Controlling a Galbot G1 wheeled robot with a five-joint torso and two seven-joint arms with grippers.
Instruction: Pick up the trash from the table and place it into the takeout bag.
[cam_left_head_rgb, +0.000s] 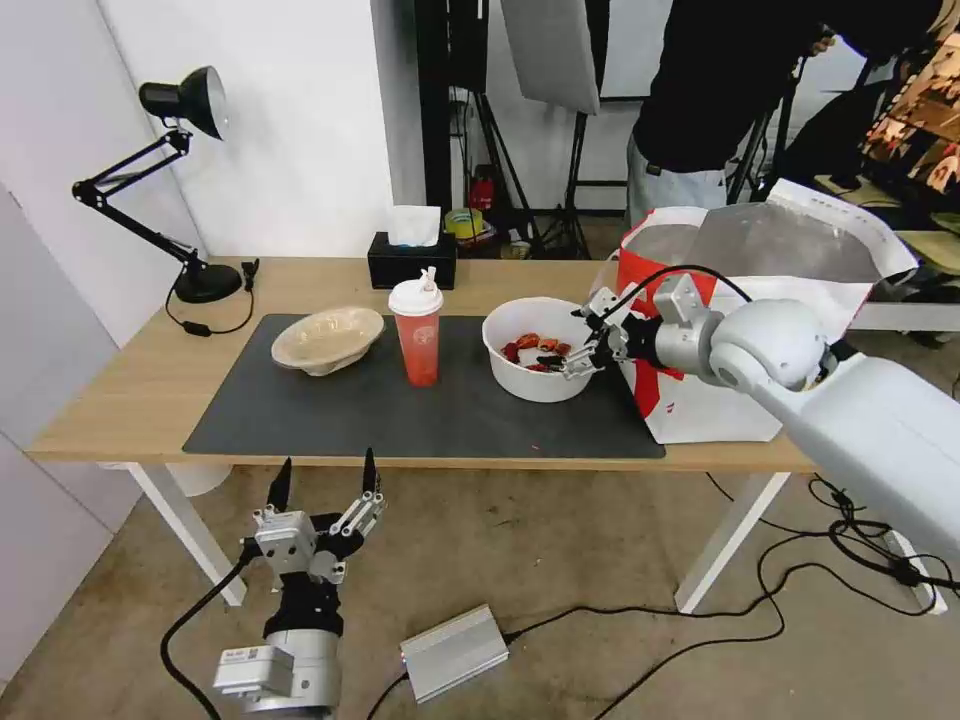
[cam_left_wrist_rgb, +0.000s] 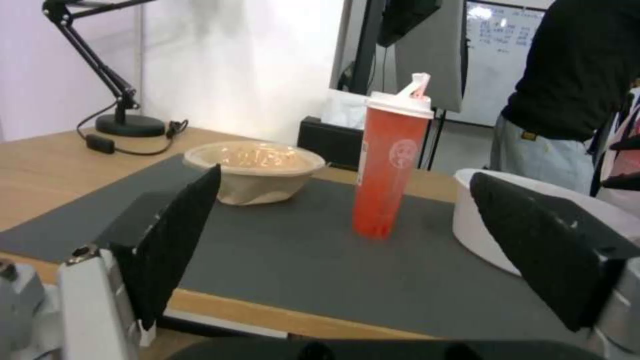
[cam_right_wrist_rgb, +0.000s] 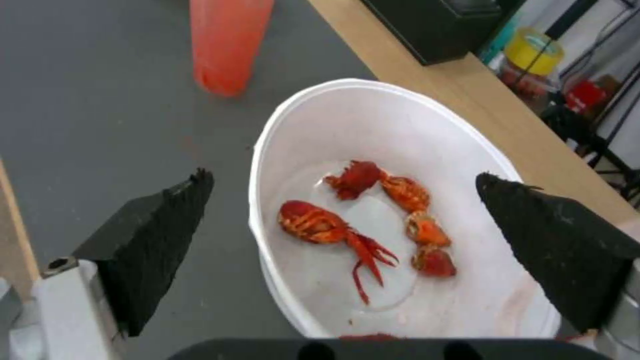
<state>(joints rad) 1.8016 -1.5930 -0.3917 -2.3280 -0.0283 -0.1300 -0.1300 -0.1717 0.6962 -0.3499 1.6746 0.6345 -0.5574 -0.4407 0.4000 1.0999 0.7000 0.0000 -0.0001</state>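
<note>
Three pieces of trash stand on the table (cam_left_head_rgb: 120, 400) on its dark mat (cam_left_head_rgb: 450, 420): a beige pulp bowl (cam_left_head_rgb: 328, 338) (cam_left_wrist_rgb: 257, 170), a red cup with a white lid (cam_left_head_rgb: 417, 335) (cam_left_wrist_rgb: 390, 170) and a white bowl (cam_left_head_rgb: 538, 385) (cam_right_wrist_rgb: 400, 125) holding red crayfish scraps. The white and red takeout bag (cam_left_head_rgb: 760, 400) stands open at the table's right end. My right gripper (cam_left_head_rgb: 580, 338) (cam_right_wrist_rgb: 341, 176) is open, its fingers straddling the white bowl's rim on the bag side. My left gripper (cam_left_head_rgb: 325, 480) (cam_left_wrist_rgb: 345, 175) is open in front of the table's front edge, pointing at the cup.
A black desk lamp (cam_left_head_rgb: 190, 180) and a black tissue box (cam_left_head_rgb: 412, 258) stand along the back of the table. A person stands behind the bag. On the floor lie a silver box (cam_left_head_rgb: 455, 650) and cables (cam_left_head_rgb: 800, 590).
</note>
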